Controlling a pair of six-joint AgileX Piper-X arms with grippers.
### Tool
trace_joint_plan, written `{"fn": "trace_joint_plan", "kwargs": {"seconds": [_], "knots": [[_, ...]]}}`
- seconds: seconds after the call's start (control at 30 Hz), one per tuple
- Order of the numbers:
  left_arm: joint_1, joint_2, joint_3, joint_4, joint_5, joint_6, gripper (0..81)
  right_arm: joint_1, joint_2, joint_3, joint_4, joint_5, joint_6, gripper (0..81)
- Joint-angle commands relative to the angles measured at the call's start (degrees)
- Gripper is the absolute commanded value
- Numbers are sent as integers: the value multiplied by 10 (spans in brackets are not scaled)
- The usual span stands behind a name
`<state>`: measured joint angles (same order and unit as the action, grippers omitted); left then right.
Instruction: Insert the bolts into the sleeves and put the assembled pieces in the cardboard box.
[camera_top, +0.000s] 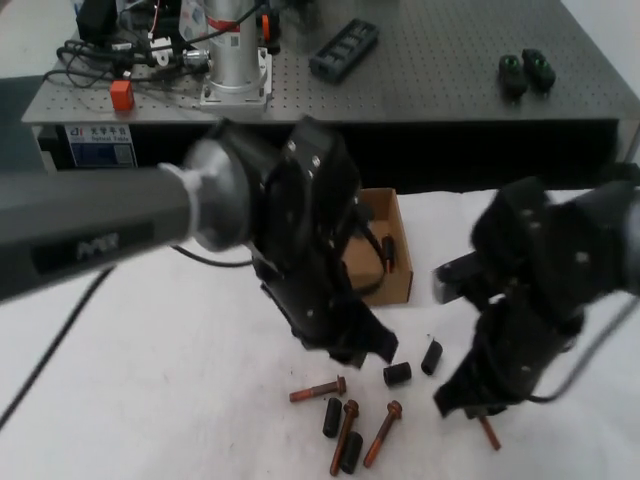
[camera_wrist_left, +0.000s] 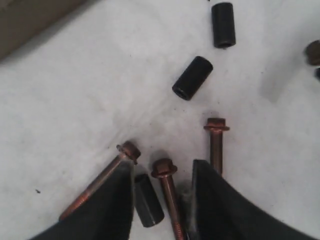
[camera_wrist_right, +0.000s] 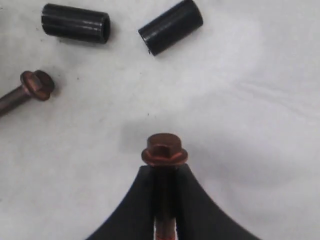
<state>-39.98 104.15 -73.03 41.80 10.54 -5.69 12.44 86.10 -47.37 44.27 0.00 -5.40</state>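
Several copper bolts and black sleeves lie loose on the white cloth. My left gripper (camera_wrist_left: 162, 170) hangs open just above them, with a sleeve (camera_wrist_left: 148, 201) and a bolt (camera_wrist_left: 169, 192) lying between its fingers. Two more bolts (camera_wrist_left: 100, 182) (camera_wrist_left: 216, 145) lie just outside those fingers, and two sleeves (camera_wrist_left: 192, 77) (camera_wrist_left: 223, 25) lie beyond. My right gripper (camera_wrist_right: 164, 170) is shut on a bolt (camera_wrist_right: 164, 149) by its shank, head sticking out; in the high view this gripper (camera_top: 470, 405) is low at the right. The cardboard box (camera_top: 385, 215) stands behind, half hidden by the left arm.
Behind the cloth runs a metal breadboard bench (camera_top: 450, 60) with a black tray (camera_top: 343, 48), cables and an orange block (camera_top: 121, 94). Two sleeves (camera_wrist_right: 75, 22) (camera_wrist_right: 170, 27) and another bolt head (camera_wrist_right: 36, 84) lie just ahead of the right gripper.
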Motion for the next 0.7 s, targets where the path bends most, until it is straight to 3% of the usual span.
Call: {"fn": "trace_joint_plan", "kwargs": {"seconds": [0.0,0.3,0.67], "knots": [[0,15,-3,18,-7,-13,285,-8,-62,30,10,-10,13,27],[-9,57,-3,29,12,-18,285,-11,-189,106,14,-10,48,27],[-9,74,-3,48,-3,-28,285,-11,-220,106,30,-10,49,27]]}}
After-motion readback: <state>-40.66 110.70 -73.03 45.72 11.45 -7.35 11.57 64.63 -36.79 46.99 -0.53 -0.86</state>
